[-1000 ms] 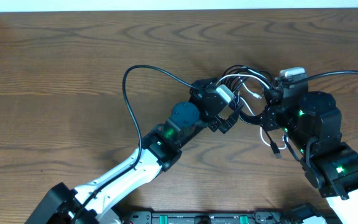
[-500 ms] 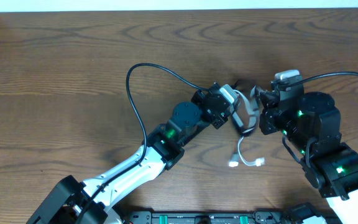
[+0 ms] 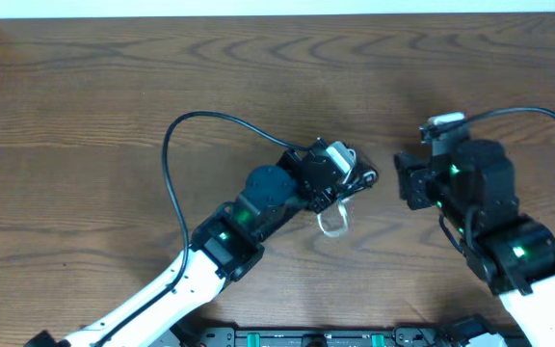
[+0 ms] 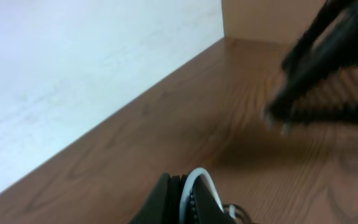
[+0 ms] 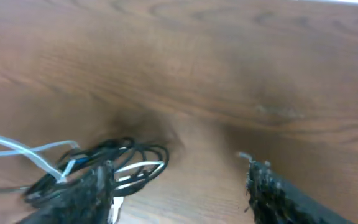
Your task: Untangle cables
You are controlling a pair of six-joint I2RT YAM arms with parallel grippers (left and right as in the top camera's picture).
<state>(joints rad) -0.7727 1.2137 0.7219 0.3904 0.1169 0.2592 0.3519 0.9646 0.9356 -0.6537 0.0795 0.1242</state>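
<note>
Table [image 3: 85, 116]: I log brown wood with dark wavy grain.
Cables [image 3: 353, 179]: I count black cords and one white cable [image 3: 333, 226].
Left arm [image 3: 222, 239]: white lower link, black upper, blue disc [image 3: 266, 181], green light.
Right arm [image 3: 485, 188]: black, green lights, white cap [image 3: 444, 120].
Wall [image 4: 55, 74]: white.

Both arms are chunky black joints with little green lights [image 3: 222, 234]. Left arm [image 3: 234, 226] has a white lower tube [image 3: 167, 289], a round blue cap [image 3: 264, 181], and a thick black wire [image 3: 167, 164] looping off it. Right arm [image 3: 485, 193] has a small white box [image 3: 444, 121] up top, and the right gripper [image 5: 178, 171] has matte black fingers [image 5: 272, 190].
</note>
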